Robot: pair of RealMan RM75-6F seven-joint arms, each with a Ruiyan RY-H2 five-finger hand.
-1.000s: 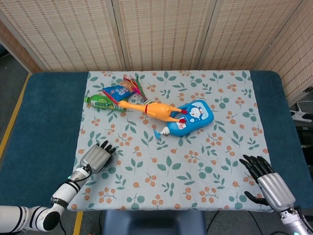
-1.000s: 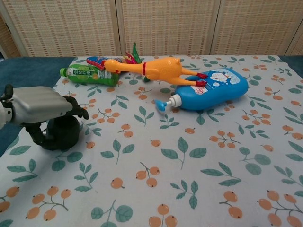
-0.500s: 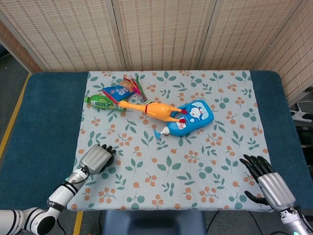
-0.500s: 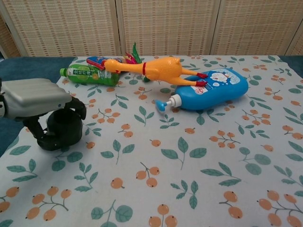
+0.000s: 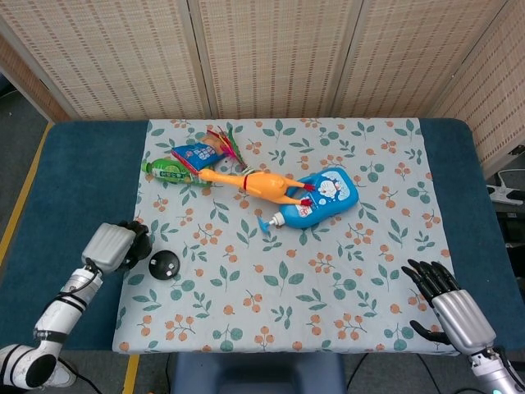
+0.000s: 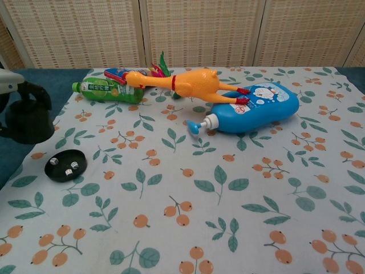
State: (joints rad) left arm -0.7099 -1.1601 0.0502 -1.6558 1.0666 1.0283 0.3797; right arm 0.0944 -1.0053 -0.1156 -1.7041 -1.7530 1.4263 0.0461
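My left hand grips a black dice cup at the left edge of the floral cloth, lifted clear of the surface. In the head view the cup shows dark under the fingers. Just right of it a black round base lies on the cloth, and in the chest view the base carries three small white dice. My right hand hovers at the near right corner of the cloth with fingers apart and nothing in it; the chest view does not show it.
A yellow rubber chicken lies across a blue pump bottle at the far middle. Left of them lie a green bottle and a blue snack packet. Woven screens stand behind the blue table.
My left hand has lifted the black cup off its base and carried it left and back. The base and its dice are now uncovered. The right hand has not moved.
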